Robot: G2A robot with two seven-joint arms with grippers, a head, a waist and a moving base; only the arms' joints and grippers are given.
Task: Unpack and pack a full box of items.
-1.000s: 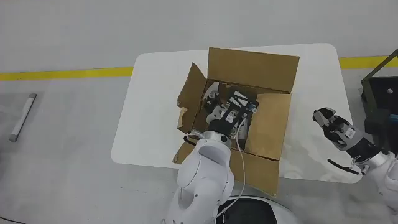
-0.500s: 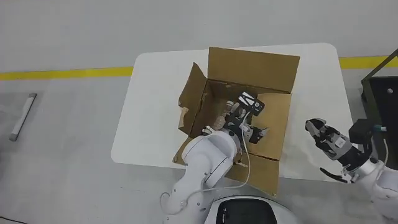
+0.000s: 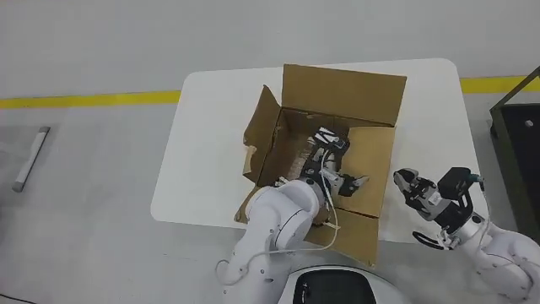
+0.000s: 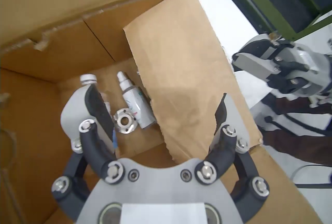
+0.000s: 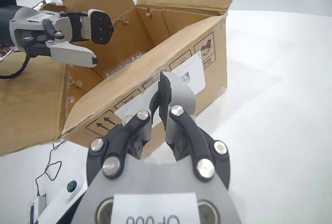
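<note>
A cardboard box (image 3: 342,93) stands open on the white tabletop (image 3: 202,152), its back flap upright and its other flaps spread. The left end effector (image 4: 155,95) hangs over the opening with its fingers spread wide and nothing between them. From the left wrist view, part of the box floor shows past the fingers. A small white spray bottle (image 4: 132,103) lies on its side there, its lower end running under the edge of a side flap (image 4: 186,74) that leans in over the opening and hides whatever lies beneath it. Just beside the spray bottle lies a round metal ring (image 4: 125,121) with a hole in its middle. A capped bottle (image 4: 88,78) shows only its white top above one finger, the rest being covered by the finger's pad. A bit of blue peeks out beside that pad, too little to tell what it is. From the right wrist view something of crinkled clear plastic (image 5: 124,64) shows just over the box's near wall, its shape hard to make out. The right end effector (image 5: 162,79) is beside the box, near its labelled wall and above the tabletop, its fingers drawn narrow with the tips together and gripping nothing. A green frame (image 3: 515,135) is cut off at the edge of the top view.
</note>
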